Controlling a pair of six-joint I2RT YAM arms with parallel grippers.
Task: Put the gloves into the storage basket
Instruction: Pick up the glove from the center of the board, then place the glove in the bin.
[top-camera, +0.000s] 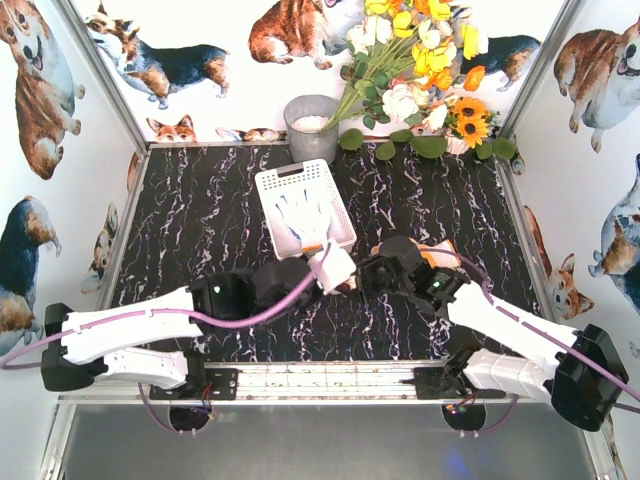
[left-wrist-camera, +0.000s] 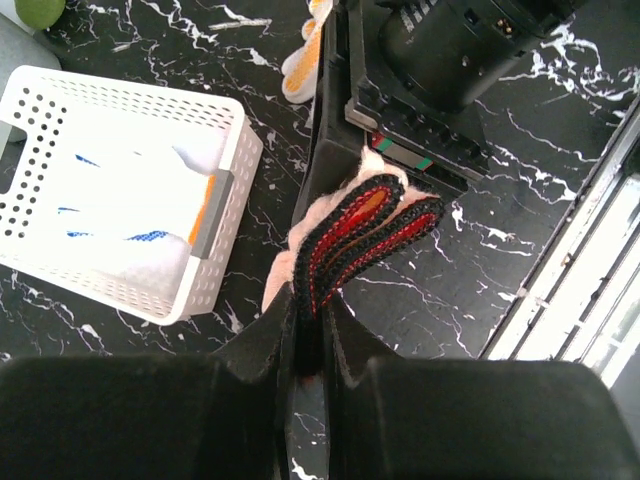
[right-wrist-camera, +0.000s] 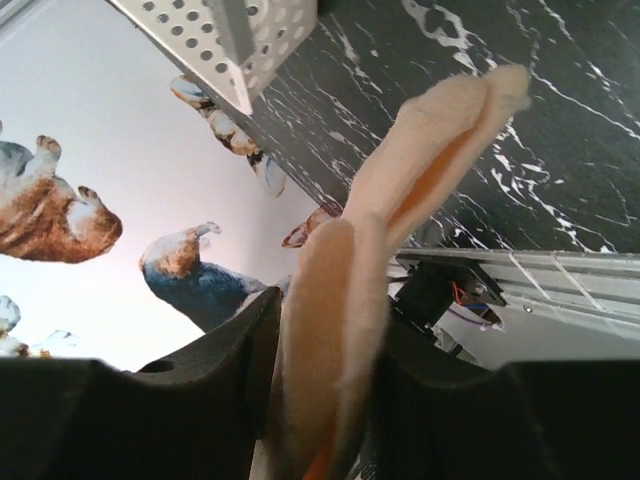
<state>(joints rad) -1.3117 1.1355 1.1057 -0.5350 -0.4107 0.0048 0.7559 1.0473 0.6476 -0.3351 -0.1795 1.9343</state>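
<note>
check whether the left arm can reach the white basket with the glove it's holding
Probably yes. The left tool is shut on a black-trimmed glove right beside the basket, nothing lying between them. The right tool, closing on a cream glove, sits on the other side, right up against the left one.

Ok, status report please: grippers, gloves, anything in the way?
Left gripper shut on cream glove, at the cuff. Right gripper closing on cream fabric, maybe same glove. One white glove in storage basket. Path looks free.
</note>
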